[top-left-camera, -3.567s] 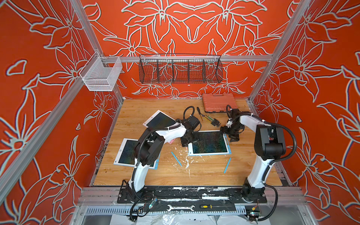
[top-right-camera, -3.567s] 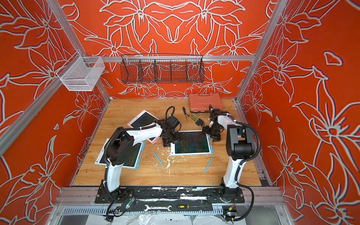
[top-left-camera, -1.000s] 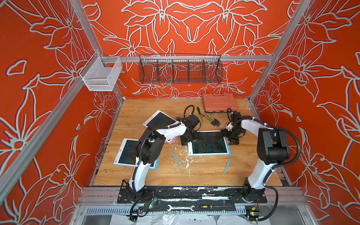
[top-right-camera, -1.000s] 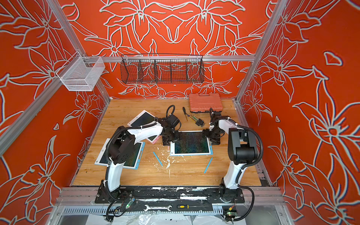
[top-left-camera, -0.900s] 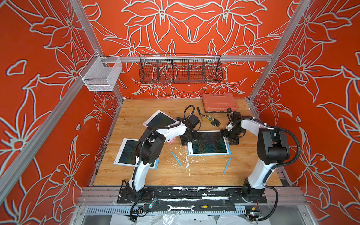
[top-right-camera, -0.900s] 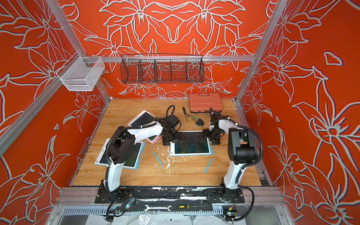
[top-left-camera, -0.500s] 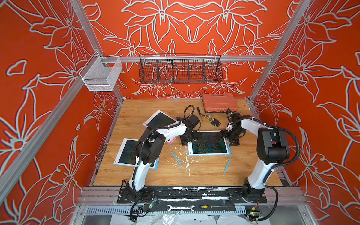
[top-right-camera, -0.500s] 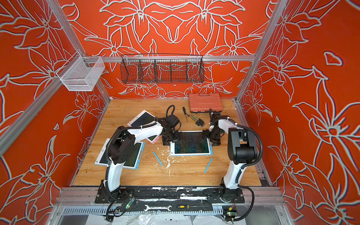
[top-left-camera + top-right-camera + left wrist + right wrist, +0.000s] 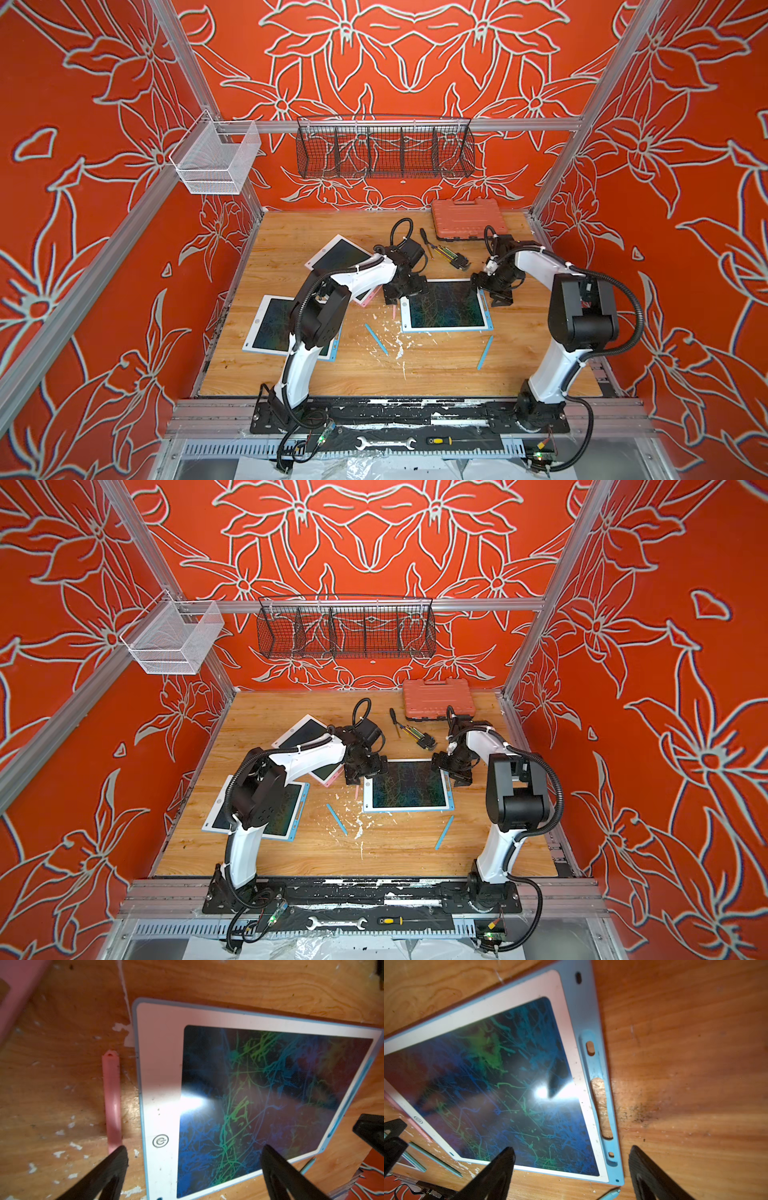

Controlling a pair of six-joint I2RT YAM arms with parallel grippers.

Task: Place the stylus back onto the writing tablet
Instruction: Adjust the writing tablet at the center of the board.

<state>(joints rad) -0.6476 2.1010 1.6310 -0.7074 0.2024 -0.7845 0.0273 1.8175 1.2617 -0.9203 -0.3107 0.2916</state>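
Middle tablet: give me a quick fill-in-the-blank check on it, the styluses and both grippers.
1. The stylus slot along the middle tablet's edge is ____.
2. The stylus beside that tablet's power-button edge is ____ in colour.
3. The left gripper and the right gripper are both ____.
4. The two blue styluses lie on the ____.

Missing words: empty; pink; open; table
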